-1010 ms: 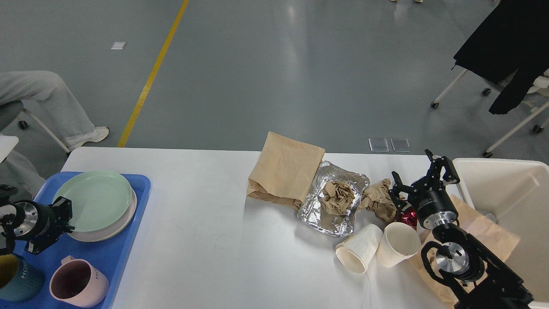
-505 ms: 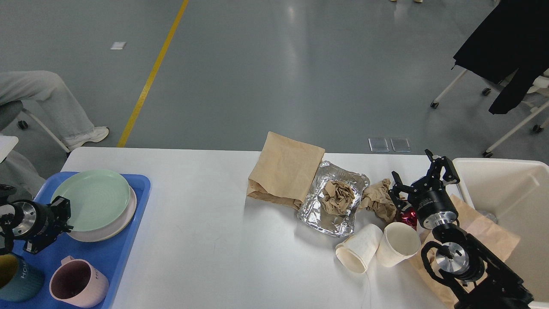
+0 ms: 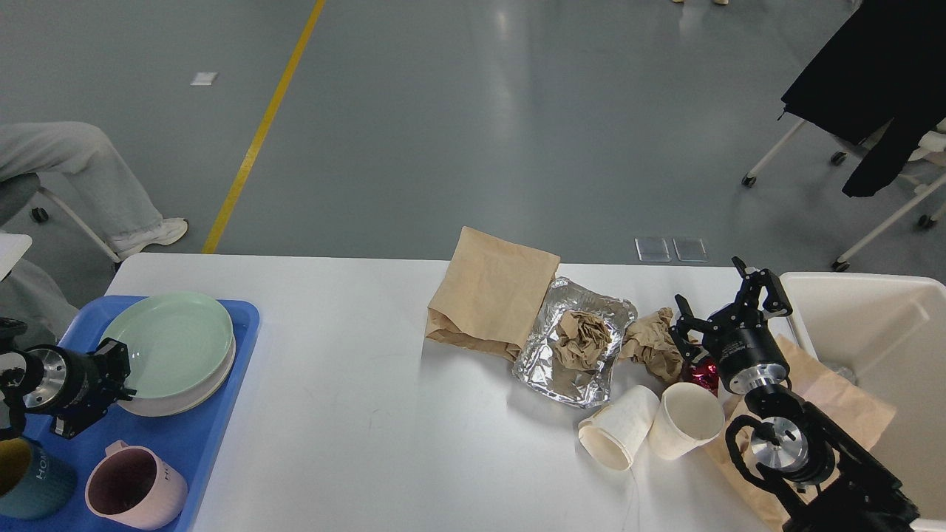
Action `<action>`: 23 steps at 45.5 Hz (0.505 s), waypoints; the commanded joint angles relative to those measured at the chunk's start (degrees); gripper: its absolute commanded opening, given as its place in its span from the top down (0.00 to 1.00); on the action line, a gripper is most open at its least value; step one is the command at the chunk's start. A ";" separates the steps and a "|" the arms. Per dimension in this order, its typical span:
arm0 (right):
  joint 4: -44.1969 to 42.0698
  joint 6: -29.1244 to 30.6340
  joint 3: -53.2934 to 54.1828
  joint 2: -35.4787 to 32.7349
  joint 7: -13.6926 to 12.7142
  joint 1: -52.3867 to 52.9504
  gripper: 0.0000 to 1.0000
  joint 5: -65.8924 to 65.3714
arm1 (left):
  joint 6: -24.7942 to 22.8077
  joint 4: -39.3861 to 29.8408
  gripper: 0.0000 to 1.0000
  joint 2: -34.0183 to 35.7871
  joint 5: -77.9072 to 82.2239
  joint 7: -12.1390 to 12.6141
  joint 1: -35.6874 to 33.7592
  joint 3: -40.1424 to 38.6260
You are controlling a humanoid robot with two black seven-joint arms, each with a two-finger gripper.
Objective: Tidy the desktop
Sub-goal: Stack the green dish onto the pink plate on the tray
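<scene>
Foil tray (image 3: 576, 355) holds crumpled paper (image 3: 582, 338); right tool (image 3: 728, 307) fingers apart, left tool (image 3: 114, 373) unclear.

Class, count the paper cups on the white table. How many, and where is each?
2. Both are side by side near the table's right front: one cup left, the other cup right. More may be hidden.

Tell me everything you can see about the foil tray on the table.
The foil tray is a crumpled, shiny silver aluminium container, roughly rectangular with bent walls, lying open side up on the white desktop. A wad of crumpled brown paper sits inside it. Its left edge meets the flat brown paper bag; more crumpled paper lies at its right.
</scene>
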 commanded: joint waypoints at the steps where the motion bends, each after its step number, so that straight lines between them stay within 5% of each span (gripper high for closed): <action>1: 0.00 0.00 0.00 0.00 0.00 0.00 0.00 -0.02 | 3.00 0.41 0.21 0.52 0.06 0.41 -0.07 0.13; 5: 0.00 0.00 0.00 0.00 0.00 0.00 0.00 -0.02 | 3.89 0.41 0.10 0.52 0.15 0.50 -0.07 0.13; 23: 0.00 0.00 0.00 0.00 0.00 0.00 0.00 -0.02 | 3.19 0.76 0.04 0.78 2.61 0.41 -1.47 -1.36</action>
